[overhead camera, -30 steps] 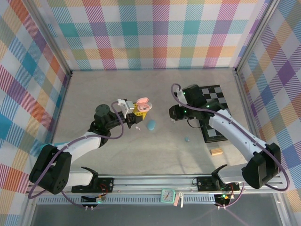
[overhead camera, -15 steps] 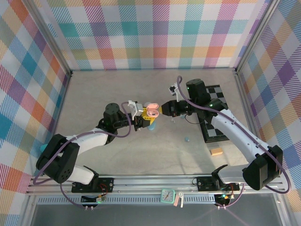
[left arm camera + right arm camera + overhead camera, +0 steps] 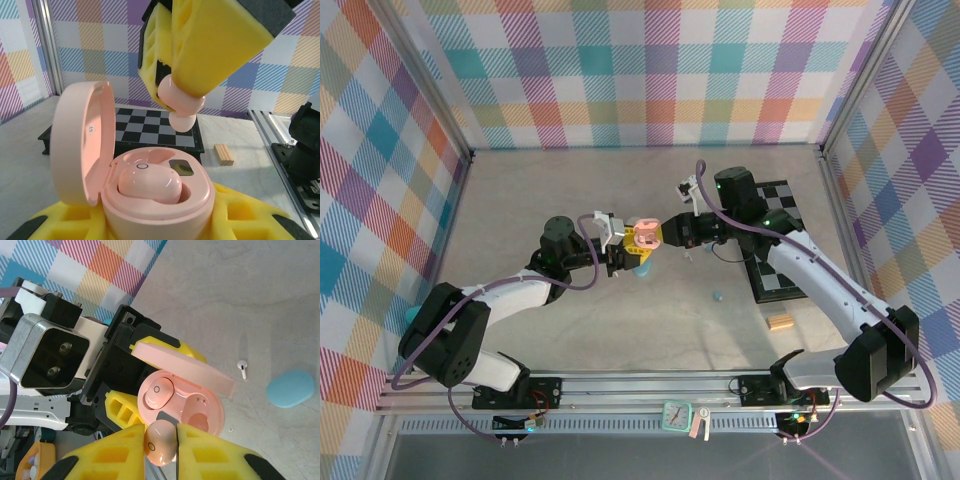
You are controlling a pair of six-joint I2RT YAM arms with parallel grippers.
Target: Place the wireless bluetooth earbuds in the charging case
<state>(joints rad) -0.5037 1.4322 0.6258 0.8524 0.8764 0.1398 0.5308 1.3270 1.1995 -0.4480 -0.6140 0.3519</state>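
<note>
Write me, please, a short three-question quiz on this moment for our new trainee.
1. Pick one. What does the right gripper hold?
A. a white earbud
B. a pink earbud
C. the wooden block

2. True or false: the pink case in the left gripper is closed.

3. Fill the gap: ____ earbud sits inside the case.

Key
1. B. It hangs just above the case's free socket.
2. False. The lid stands open.
3. One: the seated earbud, also pink.
</note>
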